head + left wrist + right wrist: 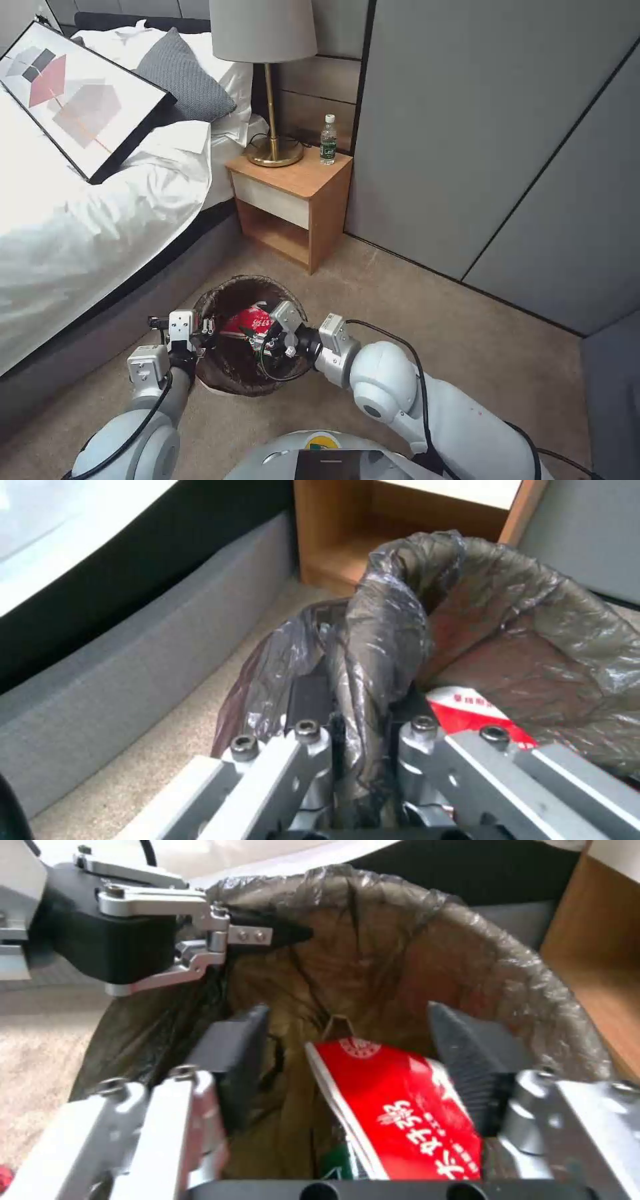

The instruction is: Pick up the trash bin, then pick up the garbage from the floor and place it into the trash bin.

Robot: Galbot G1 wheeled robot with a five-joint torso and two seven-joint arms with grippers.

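Trash bin (248, 337) on carpet by bed, left gripper (357, 740) clamped on bagged rim. Right gripper (347, 1065) spread wide over red carton (400, 1110) inside. Bin probably light, liner slippery, so grip rim.

Lamp (265, 73) and bottle (327, 140) on nightstand (293, 200)

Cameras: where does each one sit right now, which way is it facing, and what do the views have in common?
Head view: on the head, looking down at the trash bin by the bed; both arms show.
Left wrist view: behind the left gripper, shut on the bin's bagged rim, facing the nightstand.
Right wrist view: behind the open right gripper, looking into the bin at the red carton.
Shared: bin and carton in all three; left gripper in the right wrist view too.
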